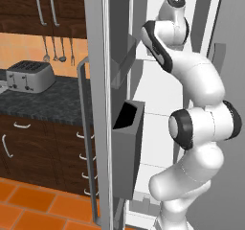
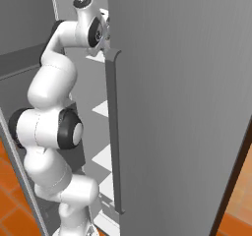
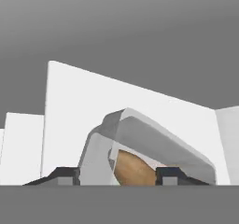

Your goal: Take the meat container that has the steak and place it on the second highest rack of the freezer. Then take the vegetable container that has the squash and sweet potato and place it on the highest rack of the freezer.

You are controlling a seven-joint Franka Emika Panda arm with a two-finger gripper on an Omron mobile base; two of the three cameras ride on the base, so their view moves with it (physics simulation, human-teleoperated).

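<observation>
Between the parted jaws point(image 3: 116, 175), translucent container point(image 3: 144, 148) with sweet potato point(image 3: 133, 171), fingertips point(image 3: 169, 175) flanking it, contact unclear

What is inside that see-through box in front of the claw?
Inside the clear container a tan-brown lump, the sweet potato, shows between the claw's fingertips. The rest of its inside is hidden behind the grey band across the bottom of the picture, so nothing else can be made out.

Orange tile floor point(image 1: 28, 205), dark wooden cabinets point(image 1: 28, 143), possibly stone counter point(image 1: 43, 104)
</observation>
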